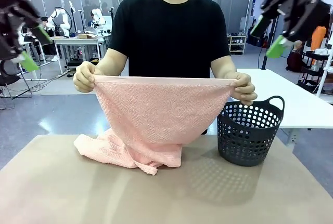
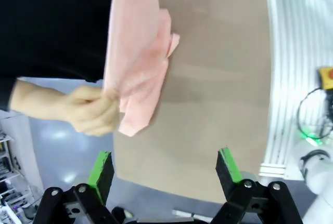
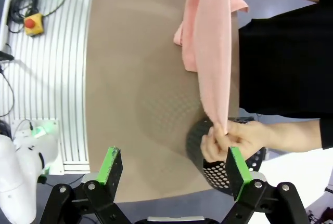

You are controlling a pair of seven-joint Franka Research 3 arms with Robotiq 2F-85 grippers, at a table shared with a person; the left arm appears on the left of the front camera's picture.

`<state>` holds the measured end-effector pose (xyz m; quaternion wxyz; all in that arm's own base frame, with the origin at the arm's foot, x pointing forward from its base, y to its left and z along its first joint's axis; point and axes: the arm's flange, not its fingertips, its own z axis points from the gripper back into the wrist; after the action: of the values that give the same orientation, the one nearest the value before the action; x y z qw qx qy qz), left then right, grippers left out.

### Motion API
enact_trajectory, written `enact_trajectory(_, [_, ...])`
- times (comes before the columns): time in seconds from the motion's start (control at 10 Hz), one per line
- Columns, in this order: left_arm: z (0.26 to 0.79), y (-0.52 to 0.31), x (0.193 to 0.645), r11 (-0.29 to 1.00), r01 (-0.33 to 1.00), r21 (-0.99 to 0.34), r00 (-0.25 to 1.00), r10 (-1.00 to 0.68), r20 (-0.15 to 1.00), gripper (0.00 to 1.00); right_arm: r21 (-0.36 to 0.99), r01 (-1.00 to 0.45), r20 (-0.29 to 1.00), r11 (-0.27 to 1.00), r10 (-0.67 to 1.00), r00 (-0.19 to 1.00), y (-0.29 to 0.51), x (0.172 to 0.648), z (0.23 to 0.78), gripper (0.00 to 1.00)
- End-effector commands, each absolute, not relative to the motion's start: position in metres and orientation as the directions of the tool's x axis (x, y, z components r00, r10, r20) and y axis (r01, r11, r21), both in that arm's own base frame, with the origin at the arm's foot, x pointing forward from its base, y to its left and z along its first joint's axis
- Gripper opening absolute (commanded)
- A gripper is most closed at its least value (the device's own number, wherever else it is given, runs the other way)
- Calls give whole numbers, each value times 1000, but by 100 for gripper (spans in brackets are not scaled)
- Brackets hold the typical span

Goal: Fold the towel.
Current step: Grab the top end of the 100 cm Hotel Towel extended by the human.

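Pale pink towel held up over far edge of table, top hem stretched taut. One top corner pinched by person's hand, other corner by second hand. Lower part bunched on table near far edge, left of centre. Dark grey perforated basket upright near far right corner, just beside towel. High over left edge: left gripper, jaws spread wide, nothing between pads. High over right side, above basket: right gripper, jaws likewise spread, holding nothing.
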<state>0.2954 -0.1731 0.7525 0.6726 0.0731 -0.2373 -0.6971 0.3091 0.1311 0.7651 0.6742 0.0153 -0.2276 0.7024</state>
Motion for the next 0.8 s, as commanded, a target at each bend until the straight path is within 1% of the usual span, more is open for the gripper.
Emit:
enact_trajectory(0.0, [767,-210,318,-9,896,444,-67,-991,116,100,-320,-947,285,30,956,-66,148,321,764,100])
enact_trajectory(0.2, [764,-246,334,-10,894,448,-54,-995,85,100,-345,-938,255,34,965,-59,163,326,757,100])
enact_trajectory(0.4, [750,-271,353,-3,893,450,-53,-994,99,100,-368,-927,220,67,975,-16,180,336,741,100])
enact_trajectory(0.5, [742,-277,362,-12,898,440,-57,-994,90,100,-352,-933,222,75,975,-6,187,349,729,100])
enact_trajectory(0.6, [730,-283,376,-12,899,438,-61,-993,98,100,-348,-935,204,65,979,-7,191,361,720,100])
enact_trajectory(0.7, [721,-284,386,-21,903,428,-76,-991,111,100,-331,-941,212,63,977,-10,194,368,713,100])
